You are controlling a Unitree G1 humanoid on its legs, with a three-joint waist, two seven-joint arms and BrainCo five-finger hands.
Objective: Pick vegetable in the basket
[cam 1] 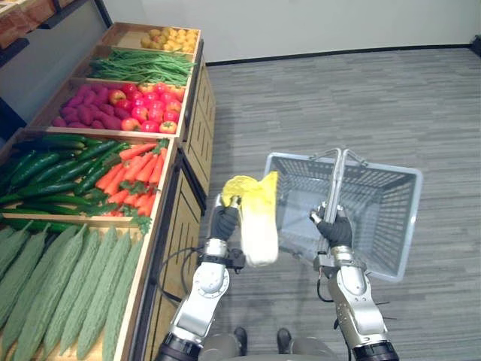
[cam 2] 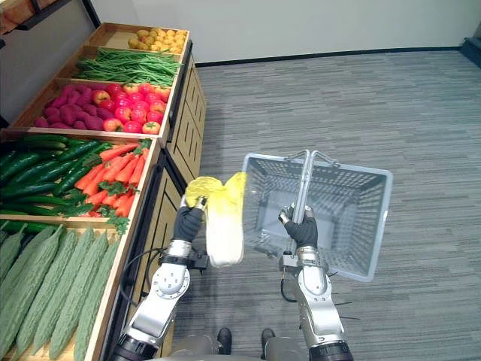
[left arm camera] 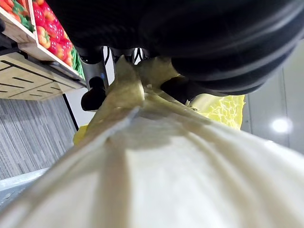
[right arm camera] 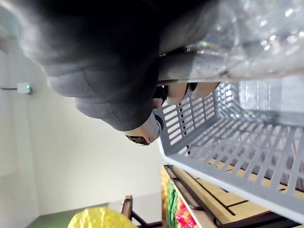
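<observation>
**Status: pick complete, placement pending.**

1. Left hand (cam 1: 223,220): its fingers (left arm camera: 92,90) are curled round the leafy yellow end of a napa cabbage (cam 1: 258,226). The cabbage is in the air. Its yellow leaves point up and its pale stalk end hangs down.
2. Right hand (cam 1: 335,229): it is clamped on the metal handle (cam 1: 336,180) of the grey basket (cam 1: 402,218) and carries the basket off the floor. The right wrist view shows the fingers wrapped round the handle bar.
3. Position of the task item: the cabbage hangs just beside the basket's left wall, at its near left corner. In the head views it overlaps that wall. The views do not settle whether any part of it has crossed the rim. The bare mesh bottom of the basket suggests the cabbage is not yet inside.
4. Source: the wooden produce stand (cam 1: 169,226) is on the robot's left. Carrots (cam 1: 135,177) and cucumbers (cam 1: 52,169) lie in the crates nearest the left hand.

**Remaining steps (judgement):**

- Bring the cabbage over the rim at the basket's left edge.
- Lower the cabbage toward the mesh bottom.
- Open the left hand.
- Keep the basket level on the right hand throughout. The cabbage is long and bulky, so it may catch on the rim or the upright handle.
</observation>
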